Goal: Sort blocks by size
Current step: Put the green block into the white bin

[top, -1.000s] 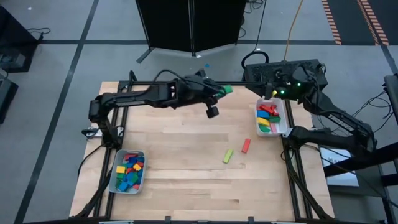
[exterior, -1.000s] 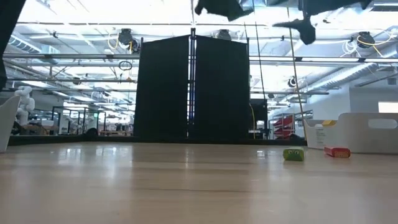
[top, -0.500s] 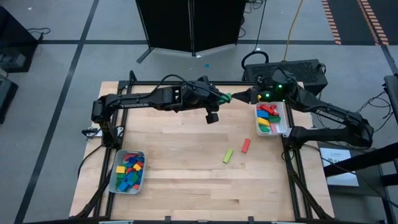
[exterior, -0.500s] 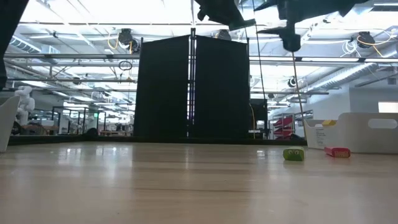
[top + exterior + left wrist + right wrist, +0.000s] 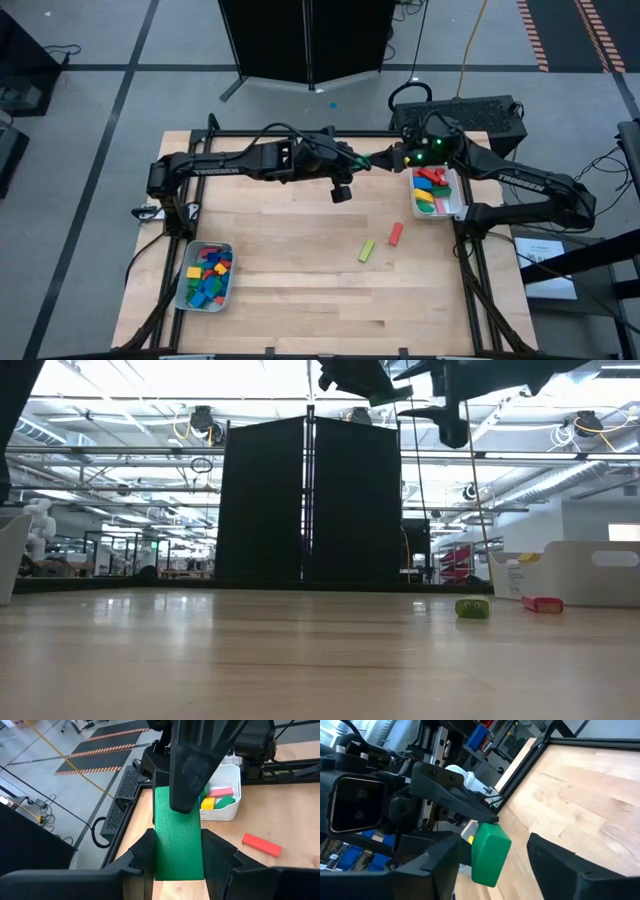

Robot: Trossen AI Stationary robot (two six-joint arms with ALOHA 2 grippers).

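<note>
My left gripper (image 5: 352, 160) is high over the table's far middle, shut on a dark green bar (image 5: 177, 835). The bar also shows in the high view (image 5: 371, 158). My right gripper (image 5: 390, 160) faces it from the right and is open. Its two fingers stand on either side of the bar's free end (image 5: 490, 852); whether they touch it I cannot tell. A light green bar (image 5: 367, 250) and a red bar (image 5: 396, 234) lie flat on the table. Several short blocks fill the left tray (image 5: 183, 290), and several longer bars fill the right tray (image 5: 460, 200). My left gripper pinches the green bar's two long sides (image 5: 161, 857) between its two fingers, at the end nearer the wrist. The fingers are about level, point toward the table's right and lie along the bar. The bar is lifted clear and sticks out past the fingertips toward my right gripper.
The two loose bars also show in the low view, the light green bar (image 5: 472, 608) and the red bar (image 5: 542, 604), near the right tray (image 5: 590, 572). A black frame edges the table (image 5: 300, 290), whose bare wood lies between the trays.
My right gripper has gone from over the right tray toward the table's left, up to the green bar, until its open fingers stand around the bar's free end. My left gripper has kept its hold on the bar and has stayed nearly in place.
</note>
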